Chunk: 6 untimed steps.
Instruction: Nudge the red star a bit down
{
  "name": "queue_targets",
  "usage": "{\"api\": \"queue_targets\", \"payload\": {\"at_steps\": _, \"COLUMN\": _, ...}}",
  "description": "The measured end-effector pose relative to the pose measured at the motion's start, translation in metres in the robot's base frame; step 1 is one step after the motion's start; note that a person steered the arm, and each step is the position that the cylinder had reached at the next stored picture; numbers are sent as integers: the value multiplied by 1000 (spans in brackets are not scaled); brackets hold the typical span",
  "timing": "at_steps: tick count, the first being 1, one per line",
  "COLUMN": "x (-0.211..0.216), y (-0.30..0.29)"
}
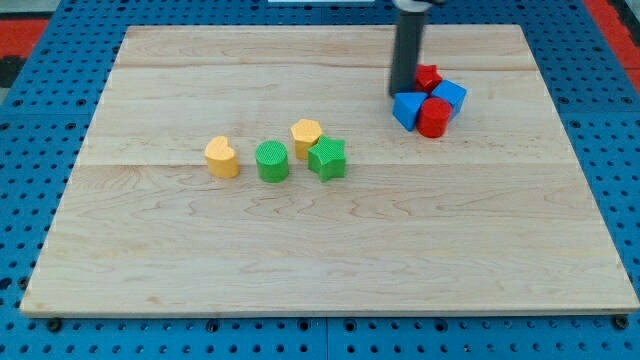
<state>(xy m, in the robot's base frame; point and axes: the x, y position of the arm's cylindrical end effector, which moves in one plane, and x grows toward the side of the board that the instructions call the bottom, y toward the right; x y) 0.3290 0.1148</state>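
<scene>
The red star (pixel 428 77) sits at the upper right of the wooden board, at the top of a tight cluster with a blue triangle (pixel 407 108), a blue block (pixel 449 96) and a red cylinder (pixel 434 117). My tip (pixel 401 93) stands just left of the red star and right above the blue triangle, touching or nearly touching both. The rod partly hides the star's left side.
Near the board's middle lie a yellow heart (pixel 222 157), a green cylinder (pixel 271 161), a yellow hexagon (pixel 306 134) and a green star (pixel 327 158). The wooden board (pixel 150 260) lies on a blue pegboard.
</scene>
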Motion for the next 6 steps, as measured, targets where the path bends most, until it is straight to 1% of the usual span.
{"api": "queue_targets", "payload": {"at_steps": 1, "x": -3, "y": -75}}
{"api": "queue_targets", "payload": {"at_steps": 2, "x": -10, "y": -113}}
{"api": "queue_targets", "payload": {"at_steps": 3, "x": -76, "y": -97}}
{"api": "queue_targets", "payload": {"at_steps": 4, "x": -64, "y": -13}}
{"api": "queue_targets", "payload": {"at_steps": 6, "x": -33, "y": -10}}
